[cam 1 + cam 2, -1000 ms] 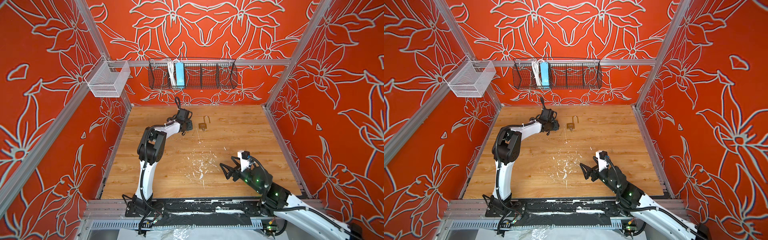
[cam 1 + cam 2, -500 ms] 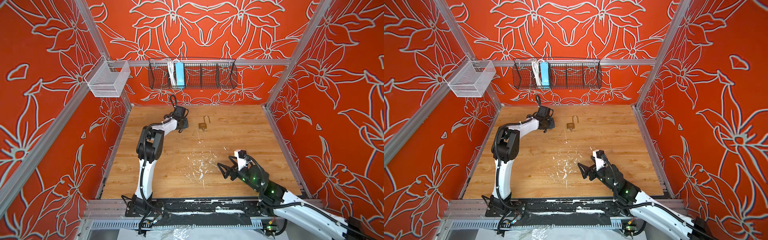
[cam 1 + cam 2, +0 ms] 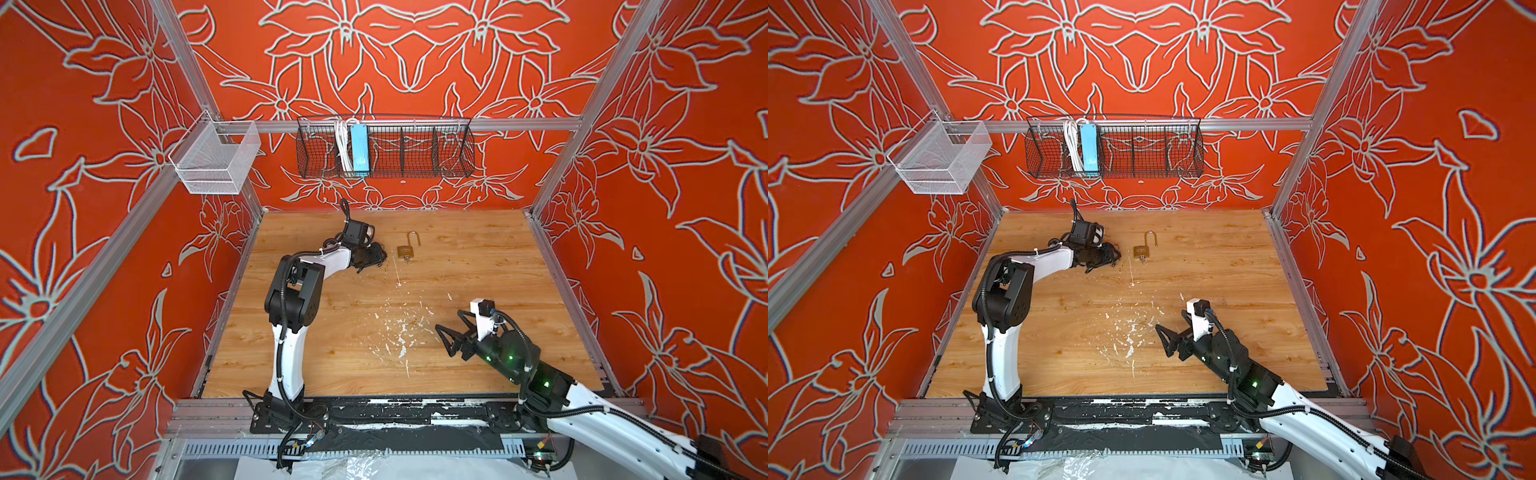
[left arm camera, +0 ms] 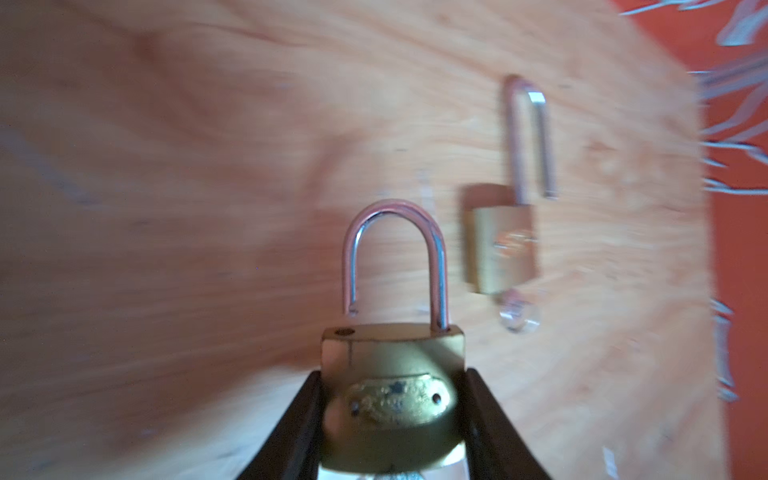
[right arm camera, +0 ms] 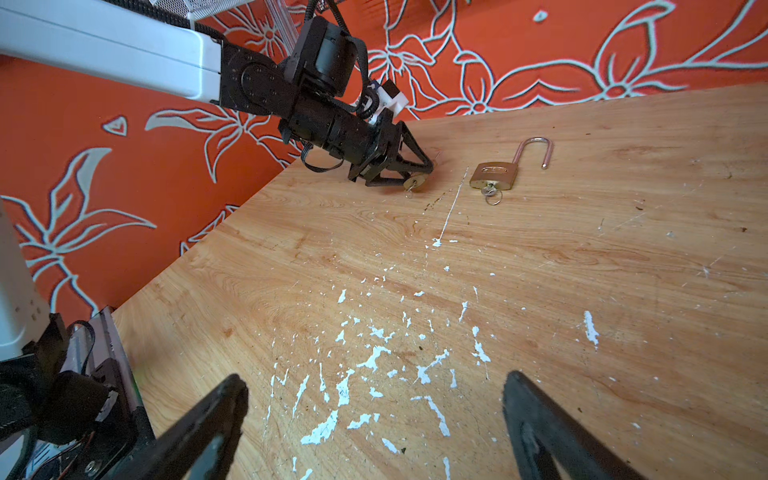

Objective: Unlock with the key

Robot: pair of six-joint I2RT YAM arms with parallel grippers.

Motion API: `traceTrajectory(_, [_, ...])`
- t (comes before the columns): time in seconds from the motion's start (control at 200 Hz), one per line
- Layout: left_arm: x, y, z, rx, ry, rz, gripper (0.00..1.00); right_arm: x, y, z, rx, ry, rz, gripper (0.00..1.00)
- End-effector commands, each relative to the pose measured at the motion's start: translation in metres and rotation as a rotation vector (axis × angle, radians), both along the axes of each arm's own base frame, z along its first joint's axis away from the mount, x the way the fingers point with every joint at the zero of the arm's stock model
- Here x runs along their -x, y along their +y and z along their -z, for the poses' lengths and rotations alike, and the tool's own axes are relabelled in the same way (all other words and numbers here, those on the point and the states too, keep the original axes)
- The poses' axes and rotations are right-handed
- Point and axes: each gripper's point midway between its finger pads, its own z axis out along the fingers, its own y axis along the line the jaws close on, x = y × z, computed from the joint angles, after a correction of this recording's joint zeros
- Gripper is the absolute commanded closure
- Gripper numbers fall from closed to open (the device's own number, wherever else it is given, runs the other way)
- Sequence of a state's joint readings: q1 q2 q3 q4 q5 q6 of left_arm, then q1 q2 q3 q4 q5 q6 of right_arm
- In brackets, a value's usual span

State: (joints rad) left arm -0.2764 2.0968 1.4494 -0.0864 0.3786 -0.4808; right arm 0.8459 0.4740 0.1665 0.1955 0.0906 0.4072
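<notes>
My left pincer point(image 4: 394, 376) is closed partway, its two dark fingers clamping the flat sides of a small padlock point(image 4: 392, 399). The padlock's long axis runs straight out along the fingers, with the shackle point(image 4: 392, 206) pointing away from my wrist. The body is dull, scuffed brass with an oval stamped plate, and the shackle is smooth bright steel. Its short leg stands clear of its hole, so I judge this lock already sprung. What looks like its key point(image 5: 409, 190) pokes from the base, tucked back between my fingers where it would be awkward to reach. In both top views a second padlock point(image 3: 405, 251) lies flat to the right of that pincer, near but not touching. Its long shackle is swung open toward the back wall and a ringed key point(image 5: 491, 193) sits in its base. My right pincer point(image 5: 374, 380) gapes fully wide and empty, well apart from both locks, over the wood-grain table point(image 3: 332, 353) flecked with white chips. The left arm is far nearer both locks.
</notes>
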Motion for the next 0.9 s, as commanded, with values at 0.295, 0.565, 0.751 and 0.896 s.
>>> traceTrajectory(0.295, [0.159, -0.07, -0.15, 0.347, -0.434, 0.502, 1.0, -0.043, 0.012, -0.049, -0.172, 0.025, -0.007, 0.06])
traceTrajectory(0.565, [0.24, -0.082, -0.171, 0.437, -0.527, 0.664, 1.0, -0.067, 0.046, -0.077, -0.366, -0.013, -0.14, 0.07])
traceTrajectory(0.751, [0.249, -0.078, -0.177, 0.429, -0.543, 0.661, 1.0, -0.072, 0.051, -0.081, -0.403, -0.014, -0.147, 0.07])
traceTrajectory(0.896, [0.254, -0.082, -0.179, 0.443, -0.538, 0.681, 1.0, -0.075, 0.049, -0.082, -0.387, -0.014, -0.127, 0.07])
